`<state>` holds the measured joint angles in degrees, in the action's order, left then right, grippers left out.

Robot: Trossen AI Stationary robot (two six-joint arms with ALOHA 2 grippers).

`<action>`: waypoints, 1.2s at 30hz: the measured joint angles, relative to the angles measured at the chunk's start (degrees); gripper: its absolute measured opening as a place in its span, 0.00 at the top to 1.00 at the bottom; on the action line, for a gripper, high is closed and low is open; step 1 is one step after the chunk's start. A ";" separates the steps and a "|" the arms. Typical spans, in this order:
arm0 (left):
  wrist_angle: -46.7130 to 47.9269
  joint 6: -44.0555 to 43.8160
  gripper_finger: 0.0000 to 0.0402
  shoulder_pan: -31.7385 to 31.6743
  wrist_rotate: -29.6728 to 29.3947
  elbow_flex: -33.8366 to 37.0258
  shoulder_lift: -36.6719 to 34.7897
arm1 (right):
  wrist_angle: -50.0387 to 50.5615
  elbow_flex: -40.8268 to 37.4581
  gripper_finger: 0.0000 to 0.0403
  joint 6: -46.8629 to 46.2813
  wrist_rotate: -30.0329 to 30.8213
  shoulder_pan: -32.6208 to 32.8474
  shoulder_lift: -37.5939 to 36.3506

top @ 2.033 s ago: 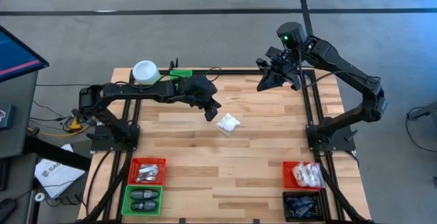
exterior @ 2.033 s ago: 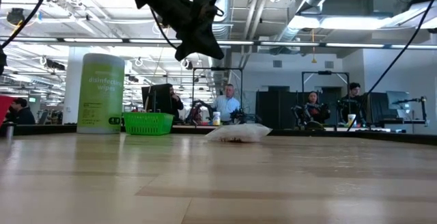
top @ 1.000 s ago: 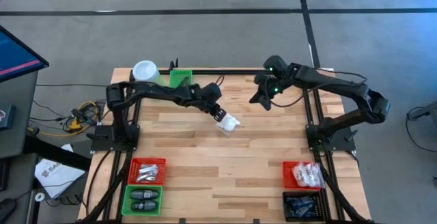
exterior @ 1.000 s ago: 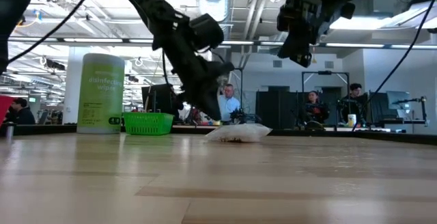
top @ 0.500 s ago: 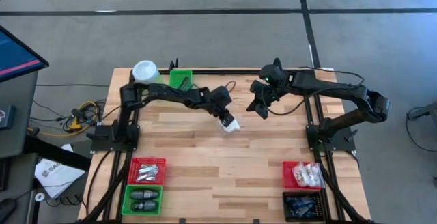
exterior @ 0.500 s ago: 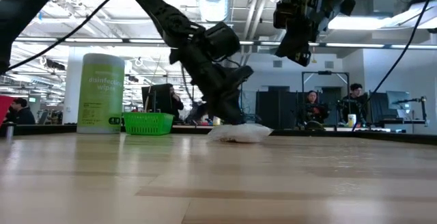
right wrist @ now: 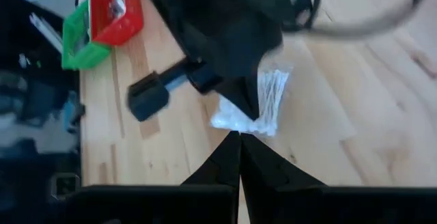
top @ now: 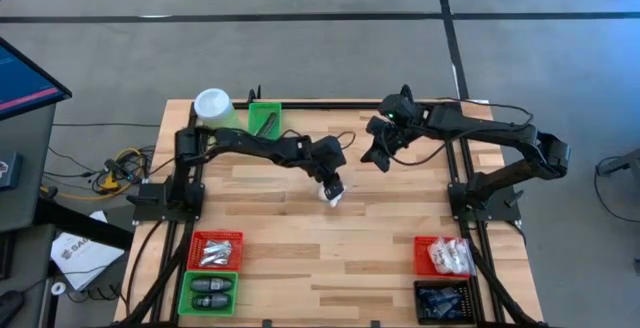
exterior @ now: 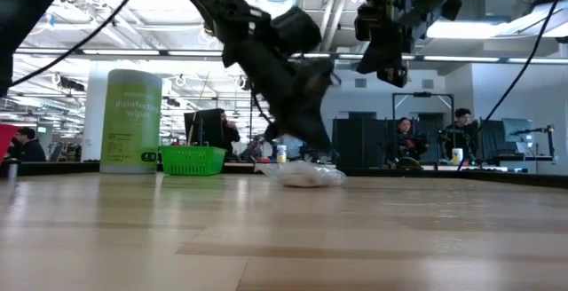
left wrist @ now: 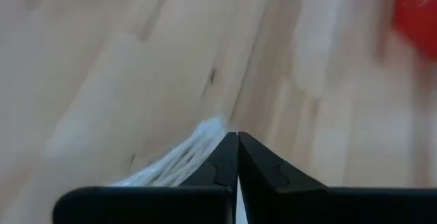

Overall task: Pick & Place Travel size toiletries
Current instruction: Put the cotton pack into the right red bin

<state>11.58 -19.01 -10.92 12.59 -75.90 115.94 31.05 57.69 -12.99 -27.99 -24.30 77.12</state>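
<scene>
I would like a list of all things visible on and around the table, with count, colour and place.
sachet: one, white, table middle, under the left hand
canister: one, green with white lid, far left corner
green basket: one, beside the canister
red bins: two, near left and near right
green bin: one, near left
black bin: one, near right
people: several, background
left hand: shut, on the sachet
right hand: shut, raised

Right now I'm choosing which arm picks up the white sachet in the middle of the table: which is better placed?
Left. The left gripper, fingers shut, is down at the white sachet. The right gripper, also shut, hangs in the air, off to the side.
</scene>
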 joint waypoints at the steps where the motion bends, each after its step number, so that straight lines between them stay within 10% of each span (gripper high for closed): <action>1: -0.02 -0.66 1.00 -0.21 -0.10 0.12 -1.23 | -0.20 0.02 1.00 -1.89 0.00 0.22 0.02; 16: 0.45 -17.50 0.98 -7.66 7.12 15.90 -19.05 | -7.90 0.09 1.00 -37.15 18.25 13.02 7.44; 36: -8.58 -29.57 0.44 -9.53 11.57 27.89 -21.23 | -15.58 4.29 1.00 -51.49 20.30 19.15 21.27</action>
<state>3.00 -48.58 -20.45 24.16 -48.01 94.70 15.47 61.98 -64.48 -7.69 -5.15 98.39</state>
